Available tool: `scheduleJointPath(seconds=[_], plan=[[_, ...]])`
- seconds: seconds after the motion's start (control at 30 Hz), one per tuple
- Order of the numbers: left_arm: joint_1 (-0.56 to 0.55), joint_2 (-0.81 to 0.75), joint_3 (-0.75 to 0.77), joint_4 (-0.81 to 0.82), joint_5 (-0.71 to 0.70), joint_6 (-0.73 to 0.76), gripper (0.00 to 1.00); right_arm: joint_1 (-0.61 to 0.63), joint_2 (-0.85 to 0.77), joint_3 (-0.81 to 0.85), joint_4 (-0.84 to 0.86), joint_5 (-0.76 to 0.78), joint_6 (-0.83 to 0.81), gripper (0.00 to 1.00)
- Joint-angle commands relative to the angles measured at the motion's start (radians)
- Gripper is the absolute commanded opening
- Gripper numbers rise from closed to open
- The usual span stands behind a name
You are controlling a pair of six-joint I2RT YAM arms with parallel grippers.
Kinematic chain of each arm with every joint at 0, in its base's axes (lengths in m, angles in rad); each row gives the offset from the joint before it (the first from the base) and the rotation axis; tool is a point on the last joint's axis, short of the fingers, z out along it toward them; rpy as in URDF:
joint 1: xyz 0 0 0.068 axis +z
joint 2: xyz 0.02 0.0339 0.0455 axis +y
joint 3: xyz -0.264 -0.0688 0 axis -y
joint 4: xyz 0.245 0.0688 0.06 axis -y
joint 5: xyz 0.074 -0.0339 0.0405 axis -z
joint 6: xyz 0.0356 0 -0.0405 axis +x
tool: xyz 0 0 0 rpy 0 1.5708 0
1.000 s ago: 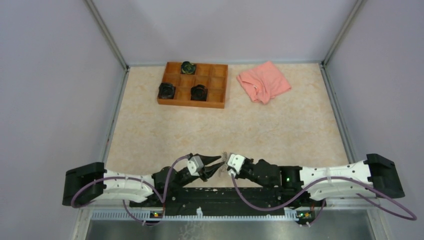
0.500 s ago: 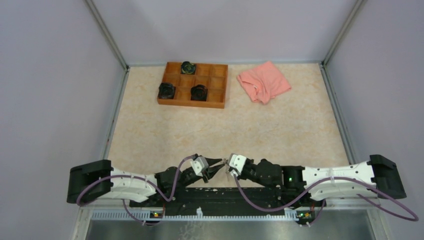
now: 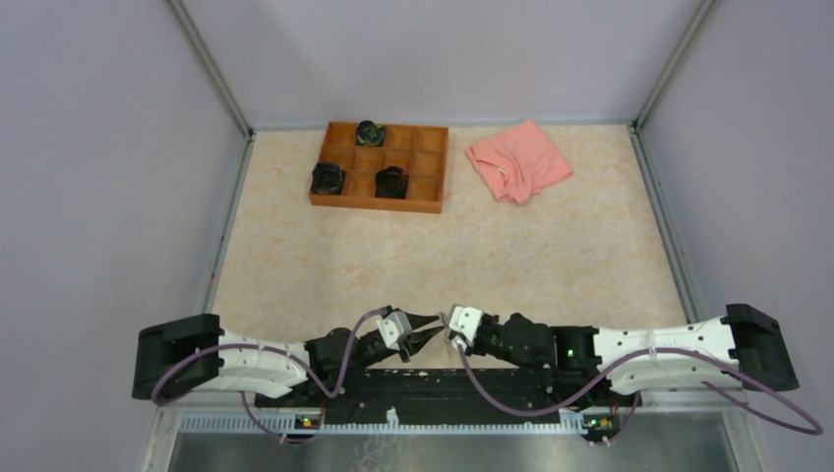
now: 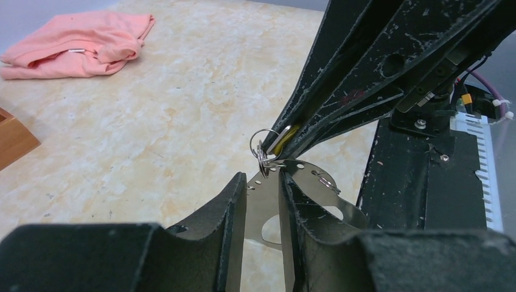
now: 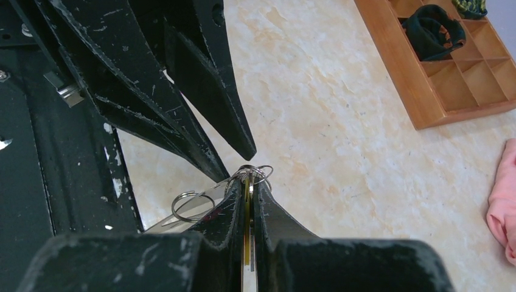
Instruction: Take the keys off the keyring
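Left gripper (image 4: 263, 182) is part open by the keyring (image 4: 319, 198); right gripper (image 5: 248, 182) clamps a yellow key (image 4: 287, 134) lengthwise

No text, label, brand, number or sign can be read on anything in these views

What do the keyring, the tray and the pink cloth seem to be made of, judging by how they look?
The keyring looks like thin sheet metal, silvery-grey with a dull sheen, flat, with small holes punched near its rim. The tray is probably wood: orange-brown, matt, with thin dividers. The cloth is a soft fabric, salmon pink, lying in folds and creases.
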State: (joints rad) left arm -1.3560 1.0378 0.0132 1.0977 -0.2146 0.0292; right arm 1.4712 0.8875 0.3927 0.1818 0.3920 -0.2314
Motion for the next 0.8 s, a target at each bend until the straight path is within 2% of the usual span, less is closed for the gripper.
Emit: scheduleJointPath(seconds=[0.0,0.37,0.77], plan=[[-0.003,0.002,-0.096,0.034,0.031,0.015,0.32,0.011,0.008,0.056,0.012,-0.001,0.006,0.0],[-0.003,-0.089,-0.095,-0.034,0.022,0.037,0.32,0.011,0.023,0.104,-0.031,-0.017,-0.025,0.0],[-0.003,-0.079,-0.077,-0.051,0.017,0.044,0.28,0.012,0.04,0.135,-0.064,-0.057,-0.022,0.0]])
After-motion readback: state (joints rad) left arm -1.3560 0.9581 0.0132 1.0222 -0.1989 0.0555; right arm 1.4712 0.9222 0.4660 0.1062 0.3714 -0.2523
